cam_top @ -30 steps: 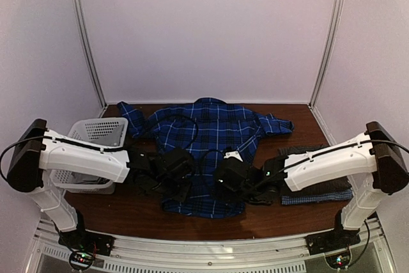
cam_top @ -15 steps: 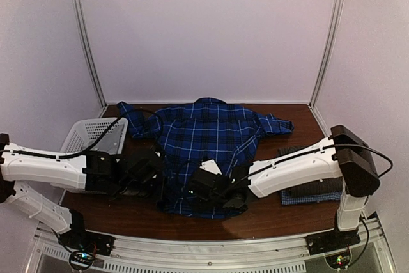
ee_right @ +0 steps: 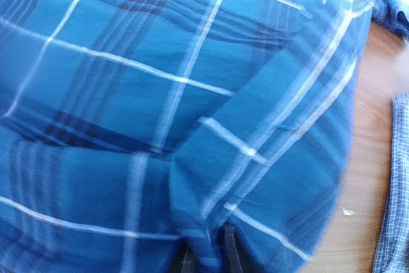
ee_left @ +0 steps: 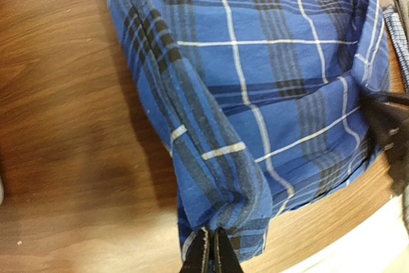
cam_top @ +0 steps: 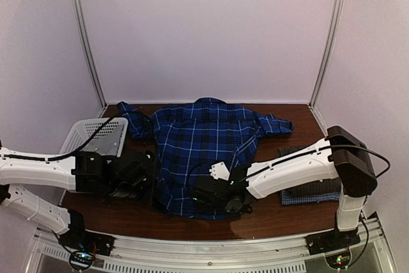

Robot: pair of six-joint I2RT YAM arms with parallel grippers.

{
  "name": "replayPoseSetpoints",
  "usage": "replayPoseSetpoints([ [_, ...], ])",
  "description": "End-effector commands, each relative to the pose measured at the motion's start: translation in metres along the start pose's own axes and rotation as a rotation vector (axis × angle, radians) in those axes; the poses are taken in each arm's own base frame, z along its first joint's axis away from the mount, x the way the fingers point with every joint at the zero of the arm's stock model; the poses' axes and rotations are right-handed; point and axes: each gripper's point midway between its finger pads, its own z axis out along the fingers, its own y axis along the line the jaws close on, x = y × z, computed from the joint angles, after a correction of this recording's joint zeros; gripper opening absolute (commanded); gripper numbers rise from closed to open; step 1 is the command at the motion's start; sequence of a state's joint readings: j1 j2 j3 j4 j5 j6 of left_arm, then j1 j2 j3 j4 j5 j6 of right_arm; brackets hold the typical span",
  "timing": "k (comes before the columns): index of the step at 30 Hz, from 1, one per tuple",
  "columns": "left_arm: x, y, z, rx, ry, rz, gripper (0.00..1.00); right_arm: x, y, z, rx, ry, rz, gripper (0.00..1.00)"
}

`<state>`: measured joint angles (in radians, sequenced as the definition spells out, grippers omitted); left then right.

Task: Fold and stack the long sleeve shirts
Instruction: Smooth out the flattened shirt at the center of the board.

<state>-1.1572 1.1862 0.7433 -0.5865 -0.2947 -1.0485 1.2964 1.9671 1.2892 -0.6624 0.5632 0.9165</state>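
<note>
The blue plaid shirt (cam_top: 204, 142), spread flat on the table (cam_top: 281, 217) with its collar at the far side, is pinched at the near hem by the closed jaws of the left gripper (ee_left: 211, 252) and right gripper (ee_right: 208, 257), presumably so that the hem may be pulled out sideways and straightened.

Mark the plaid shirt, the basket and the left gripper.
plaid shirt (cam_top: 208, 135): top view, middle of the spread body.
basket (cam_top: 102, 123): top view, far rim.
left gripper (ee_left: 209, 252): left wrist view, between its fingertips.
</note>
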Motion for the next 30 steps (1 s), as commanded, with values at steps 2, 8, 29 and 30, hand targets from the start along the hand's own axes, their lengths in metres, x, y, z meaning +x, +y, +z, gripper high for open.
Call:
replayPoseSetpoints([
  [2,0.006,0.025,-0.013,-0.060,0.027,0.028,0.04,-0.009,-0.042,-0.032,0.026,-0.051,0.077,0.02],
  [8,0.019,0.031,-0.022,-0.040,0.103,0.024,0.00,0.022,-0.091,-0.047,0.030,0.005,0.147,0.00],
  [29,0.057,0.038,-0.037,0.000,0.341,0.059,0.08,0.087,-0.136,-0.079,-0.247,0.185,0.335,0.19],
  [30,0.052,0.038,-0.041,-0.002,0.337,0.059,0.07,0.078,-0.136,-0.087,-0.254,0.173,0.335,0.19],
])
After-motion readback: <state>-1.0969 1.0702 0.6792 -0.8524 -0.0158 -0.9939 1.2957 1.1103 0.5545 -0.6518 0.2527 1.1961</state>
